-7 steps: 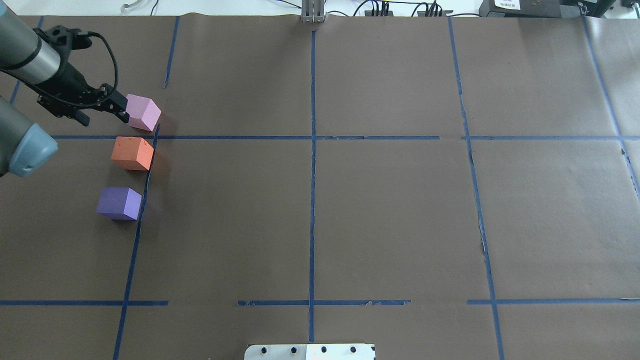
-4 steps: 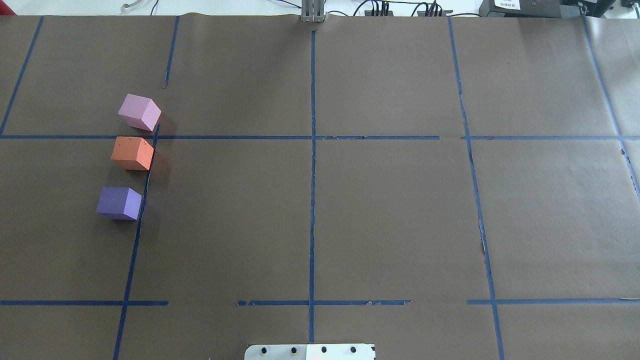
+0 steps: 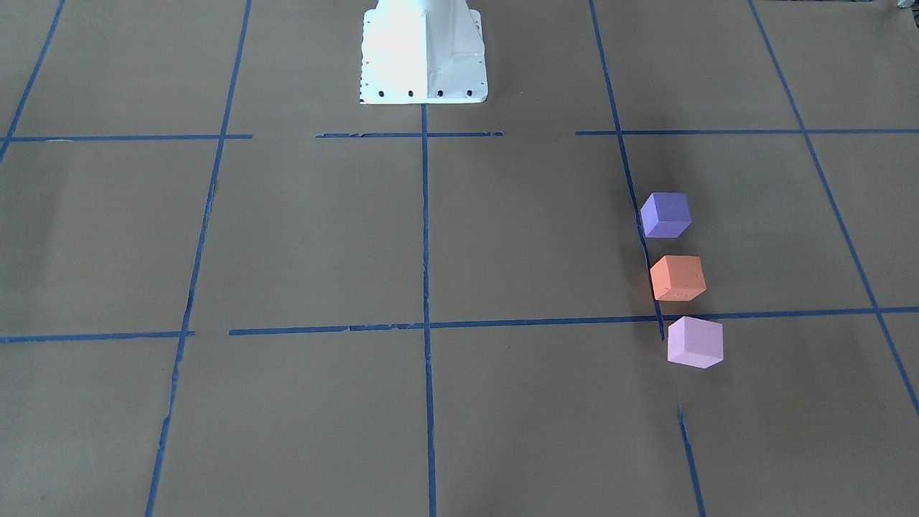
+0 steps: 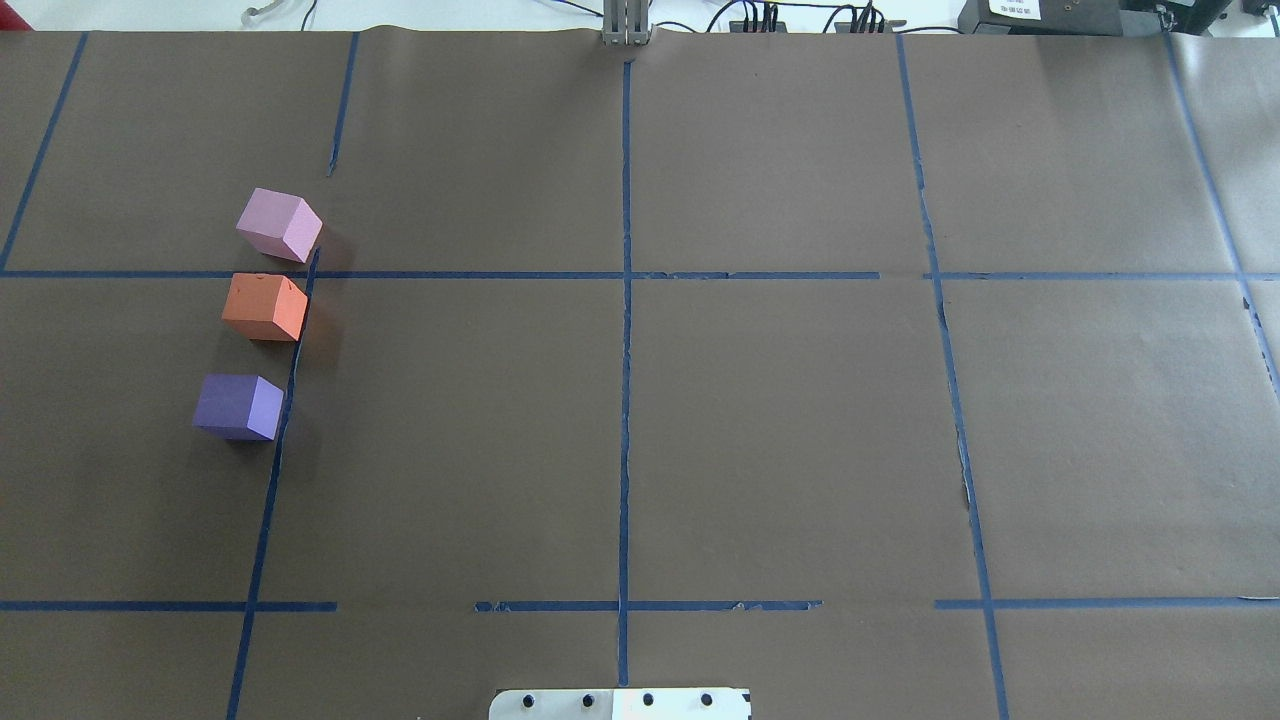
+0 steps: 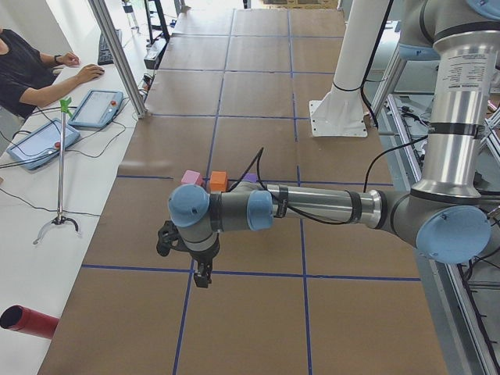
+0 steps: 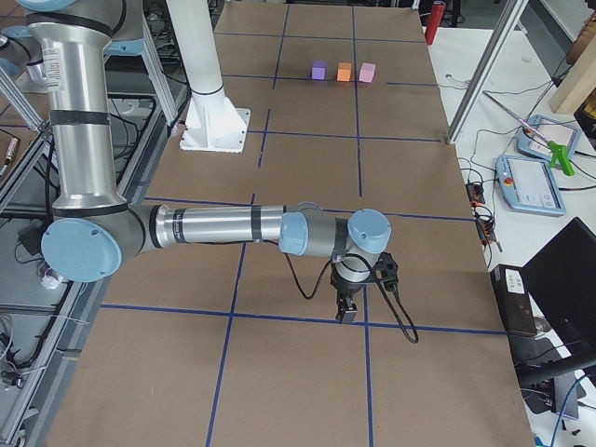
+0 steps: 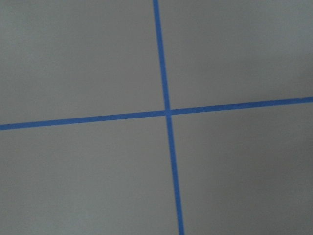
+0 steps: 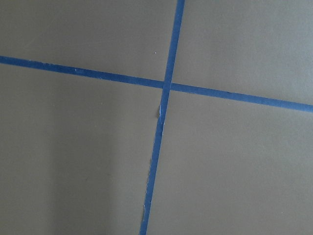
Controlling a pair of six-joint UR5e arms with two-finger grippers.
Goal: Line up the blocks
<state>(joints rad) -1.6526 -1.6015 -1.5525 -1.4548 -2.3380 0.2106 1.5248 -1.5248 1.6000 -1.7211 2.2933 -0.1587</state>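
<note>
- Since a second earlier, my left arm (image 5: 312, 205) had withdrawn from the upper left of the overhead view, where its end effector had been beside the pink-lilac block; none of the three blocks had shifted.
- The pink-lilac block (image 4: 280, 225) sat at the left of the overhead view, the orange block (image 4: 265, 307) below it and the violet-blue block (image 4: 238, 406) lowest.
- They formed a slightly slanted column beside a blue tape line (image 4: 272, 470) on the worktop (image 4: 780, 420), with small gaps between them.
- My left end effector (image 5: 201, 277) pointed down over a tape line, lower left of centre in the left side view, apart from the blocks. I could not tell whether it was spread or closed.
- My right end effector (image 6: 346, 312) pointed down below the centre of the right side view, well apart from the blocks at the top; its state I could not tell either.
- Both wrist views showed only worktop and crossing tape.
</note>
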